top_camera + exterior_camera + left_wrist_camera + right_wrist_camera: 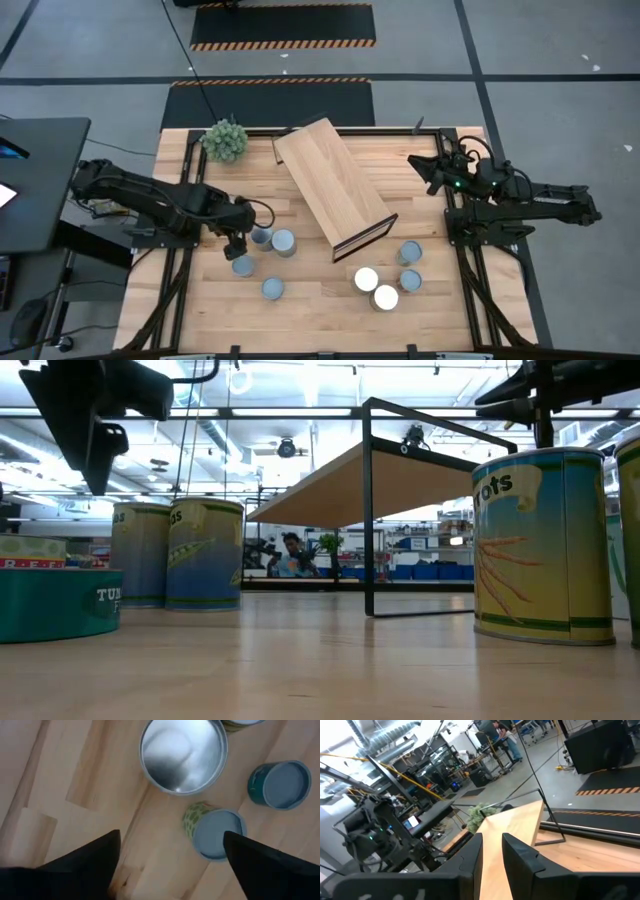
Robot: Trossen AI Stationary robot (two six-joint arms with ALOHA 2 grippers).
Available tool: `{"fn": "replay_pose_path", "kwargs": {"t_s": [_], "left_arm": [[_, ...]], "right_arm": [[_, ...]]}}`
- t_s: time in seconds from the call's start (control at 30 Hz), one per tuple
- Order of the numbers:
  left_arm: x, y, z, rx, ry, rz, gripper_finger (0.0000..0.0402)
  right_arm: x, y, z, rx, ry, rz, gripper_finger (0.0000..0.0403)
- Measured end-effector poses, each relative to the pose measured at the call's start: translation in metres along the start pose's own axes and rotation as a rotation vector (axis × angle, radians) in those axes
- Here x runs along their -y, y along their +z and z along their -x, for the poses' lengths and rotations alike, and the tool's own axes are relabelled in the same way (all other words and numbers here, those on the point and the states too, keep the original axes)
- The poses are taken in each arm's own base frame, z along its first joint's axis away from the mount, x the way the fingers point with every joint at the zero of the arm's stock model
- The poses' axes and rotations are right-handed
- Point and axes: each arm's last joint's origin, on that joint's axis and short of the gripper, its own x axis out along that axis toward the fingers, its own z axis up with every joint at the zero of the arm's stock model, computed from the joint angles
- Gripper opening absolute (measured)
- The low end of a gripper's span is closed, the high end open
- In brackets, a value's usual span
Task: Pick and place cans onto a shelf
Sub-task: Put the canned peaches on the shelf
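Even, bright light falls from ceiling strip lamps, seen in the low view behind the shelf (400, 475). From above, shadows on the counter (310, 290) are soft and short. Just ahead of the left tool (170, 865), a can (182, 754) with a silvery top carries a broad white glare. That tool's dark fingers (85, 865) are blurred. In the low view the nearest can (542, 545) and the counter's near edge look soft.

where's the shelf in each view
High: the shelf lies diagonally at the table's centre, dark-framed end toward the cans.
Low: centre-right, frame in front, plank receding.
Left wrist: not in it.
Right wrist: pale plank beyond the fingers.
Shared landmark: green plant ball at its far end.
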Motion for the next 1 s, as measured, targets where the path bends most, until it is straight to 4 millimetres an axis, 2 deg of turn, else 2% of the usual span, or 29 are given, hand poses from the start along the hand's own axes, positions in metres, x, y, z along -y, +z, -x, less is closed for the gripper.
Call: {"fn": "replay_pose_path", "kwargs": {"t_s": [0.17,0.3,0.43,1.0], "left_arm": [[0.006,0.010,-0.021,-0.030,0.053,-0.028,0.0391],[0.004,0.015,-0.040,-0.081,0.094,0.010,0.0394],[0.004,0.023,-0.050,-0.047,0.076,0.007,0.0394],[0.009,0.038,-0.051,0.150,0.095,-0.017,0.0394]], "right_arm": [[-0.001,0.001,0.000,0.008,0.005,-0.005,0.0080],[-0.001,0.002,0.000,0.017,0.013,-0.021,0.0080],[-0.002,0.002,0.000,0.016,0.019,-0.029,0.0080],[-0.004,0.004,0.000,0.020,0.058,-0.060,0.0079]]}}
